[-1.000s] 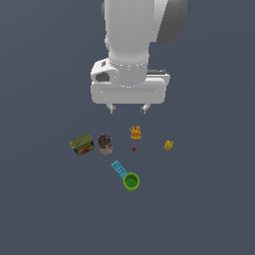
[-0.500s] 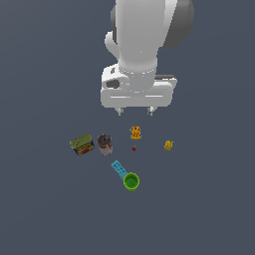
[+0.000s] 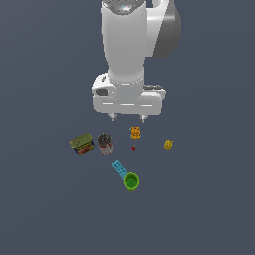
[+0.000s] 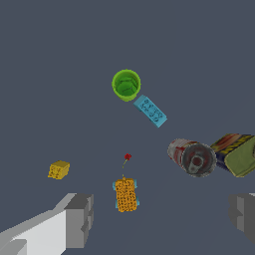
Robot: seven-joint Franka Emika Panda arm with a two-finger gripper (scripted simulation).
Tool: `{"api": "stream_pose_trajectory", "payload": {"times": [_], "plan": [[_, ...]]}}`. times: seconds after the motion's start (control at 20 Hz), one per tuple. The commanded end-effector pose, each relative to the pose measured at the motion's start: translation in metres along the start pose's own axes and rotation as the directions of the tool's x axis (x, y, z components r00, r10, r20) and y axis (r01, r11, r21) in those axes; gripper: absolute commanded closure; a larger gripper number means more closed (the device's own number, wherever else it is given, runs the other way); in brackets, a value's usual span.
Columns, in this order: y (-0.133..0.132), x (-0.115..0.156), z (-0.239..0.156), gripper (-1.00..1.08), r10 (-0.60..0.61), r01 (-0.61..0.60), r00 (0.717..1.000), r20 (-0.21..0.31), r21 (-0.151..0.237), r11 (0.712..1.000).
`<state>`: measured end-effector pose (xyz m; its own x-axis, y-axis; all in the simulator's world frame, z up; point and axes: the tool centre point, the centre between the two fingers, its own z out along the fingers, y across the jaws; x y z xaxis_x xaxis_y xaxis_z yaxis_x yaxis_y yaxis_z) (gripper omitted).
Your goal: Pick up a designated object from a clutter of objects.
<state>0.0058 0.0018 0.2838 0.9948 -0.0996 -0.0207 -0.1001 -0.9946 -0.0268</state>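
The tin (image 3: pixel 82 144), olive-green on top with a blue label, lies at the exterior view's left end of the clutter; in the wrist view it (image 4: pixel 239 152) sits at the frame edge. The small can (image 3: pixel 104 144) stands right beside it, also seen in the wrist view (image 4: pixel 191 157). My gripper (image 3: pixel 128 118) is open and empty, hovering above the clutter, nearest the orange block (image 3: pixel 135 132), with the tin off to the exterior view's left. In the wrist view the gripper (image 4: pixel 162 219) shows its two fingers (image 4: pixel 79 219) wide apart with nothing between them.
A green cup (image 3: pixel 131 182) with a separate blue block beside it lies nearest the exterior camera. A yellow block (image 3: pixel 169 145) sits to the exterior view's right and a tiny red bit (image 3: pixel 133 149) lies by the orange block. The floor is plain dark grey.
The gripper went slightly to the exterior view's right, then came back left and lower toward the clutter. It stays open. The objects have not moved.
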Motion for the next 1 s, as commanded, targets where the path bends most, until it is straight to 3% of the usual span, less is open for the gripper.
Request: {"api": "stream_pose_trajectory", "payload": {"times": [0.0,0.2,0.35,0.65,0.95], "plan": [[0.015,0.004,0.012,-0.92,0.065,-0.065,0.998,0.000,0.005,0.998],[0.048,0.011,0.039,-0.92,0.206,-0.206,0.979,-0.001,0.014,0.979],[0.080,0.014,0.064,-0.92,0.337,-0.337,0.942,-0.002,0.018,0.941],[0.153,0.009,0.116,-0.92,0.595,-0.594,0.804,-0.010,0.016,0.804],[0.203,-0.003,0.151,-0.92,0.742,-0.742,0.670,-0.023,0.007,0.670]]}}
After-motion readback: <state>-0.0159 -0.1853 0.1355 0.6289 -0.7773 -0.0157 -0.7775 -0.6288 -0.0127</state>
